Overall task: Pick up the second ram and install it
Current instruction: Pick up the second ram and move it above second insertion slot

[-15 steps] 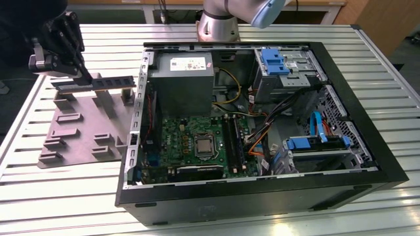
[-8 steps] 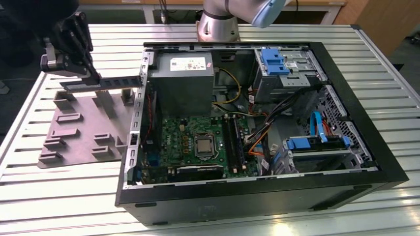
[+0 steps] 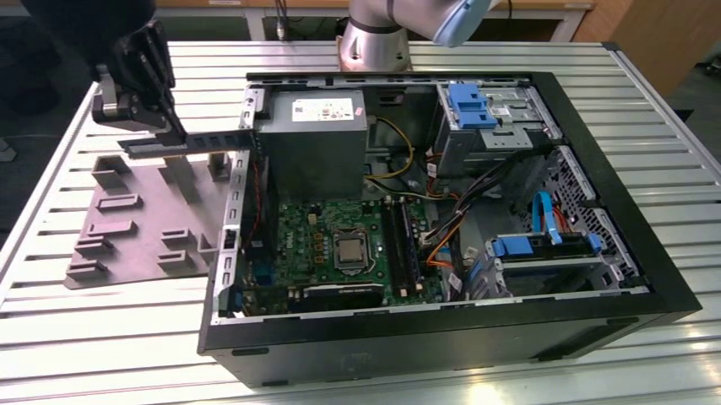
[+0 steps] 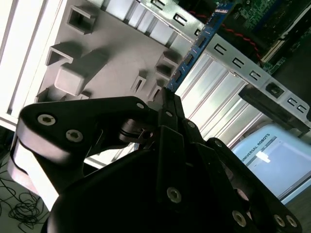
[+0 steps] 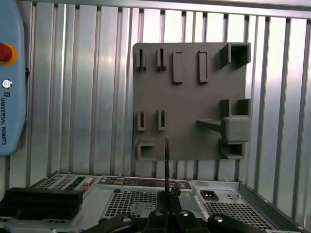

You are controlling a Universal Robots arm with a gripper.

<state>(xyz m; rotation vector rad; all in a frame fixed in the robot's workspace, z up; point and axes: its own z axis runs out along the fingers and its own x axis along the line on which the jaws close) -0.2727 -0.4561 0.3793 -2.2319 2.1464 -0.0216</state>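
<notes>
Greenish-grey second ram [image 3: 214, 137] sits pinched in the jaws of the gripper [image 3: 171, 137], above the grey holder block [image 3: 135, 219] beneath them (pick-up looks done; seating in the circuit board [image 3: 327, 224] remains).

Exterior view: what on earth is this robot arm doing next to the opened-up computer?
The arm's gripper is shut on the second ram, a thin flat stick, and holds it in the air above the grey holder block, just beside the open computer case. The stick is not in the slots of the green circuit board yet, so the installing is not done.
</notes>
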